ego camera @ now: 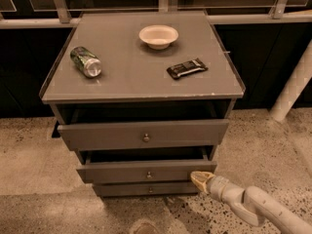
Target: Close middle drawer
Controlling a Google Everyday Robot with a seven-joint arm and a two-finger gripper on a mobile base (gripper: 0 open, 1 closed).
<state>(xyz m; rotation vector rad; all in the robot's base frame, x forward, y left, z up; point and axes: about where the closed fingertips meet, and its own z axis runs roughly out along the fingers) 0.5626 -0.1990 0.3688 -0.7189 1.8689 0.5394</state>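
The middle drawer [122, 171] sits in the centre position of a three-drawer grey table [131, 84], low in the near part of the scene. It is partly pulled out: a dark gap shows above its flat front, and the front stands nearer than the bottom drawer [122, 189] below it. A small round knob [149, 175] is fitted at the centre of the front.

The gripper [200, 179] is at the right end of the middle drawer front, touching or just beside its lower right corner. Its fingers [197, 176] lie together, forming a single pale tip. The arm [253, 206] extends from the gripper to the near right corner.

The top drawer [107, 134] is also open and projects nearer than the middle drawer.

On the table top:
- a can [86, 61], lying on its side, at the left;
- a bowl [158, 36], at the far centre;
- a dark wrapped bar [186, 68], at the right.

The table stands on a speckled floor [34, 165].
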